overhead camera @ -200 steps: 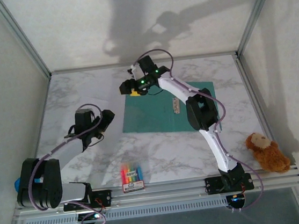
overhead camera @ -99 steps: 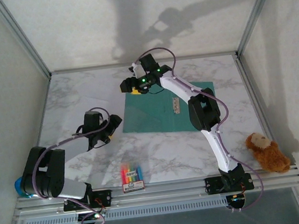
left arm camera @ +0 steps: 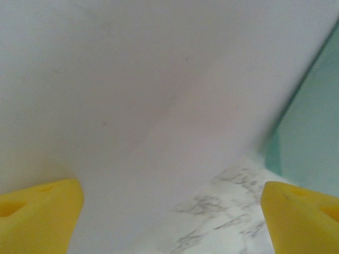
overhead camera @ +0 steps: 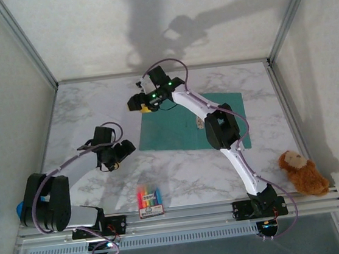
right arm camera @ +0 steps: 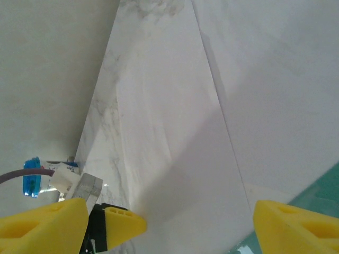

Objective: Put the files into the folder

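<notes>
The teal-green folder (overhead camera: 175, 126) lies flat on the marble table, under the right arm. White files (right arm camera: 180, 132) lie side by side on the table just left of it. In the left wrist view a white sheet (left arm camera: 132, 79) takes up most of the picture, with the folder's edge (left arm camera: 312, 132) at the right. My left gripper (overhead camera: 123, 150) (left arm camera: 169, 217) is open, low over that sheet's near edge, nothing between its yellow fingers. My right gripper (overhead camera: 136, 103) (right arm camera: 169, 227) is open above the sheets near the folder's (right arm camera: 318, 185) far-left corner, holding nothing.
A small colourful crayon box (overhead camera: 150, 201) lies near the front rail between the arm bases. A brown teddy bear (overhead camera: 302, 173) sits at the front right. Metal frame posts and pale walls close the table on three sides.
My left gripper has swung toward the folder's near-left corner and dropped nearer. My right gripper has shifted a little to the left. Both stay open.
</notes>
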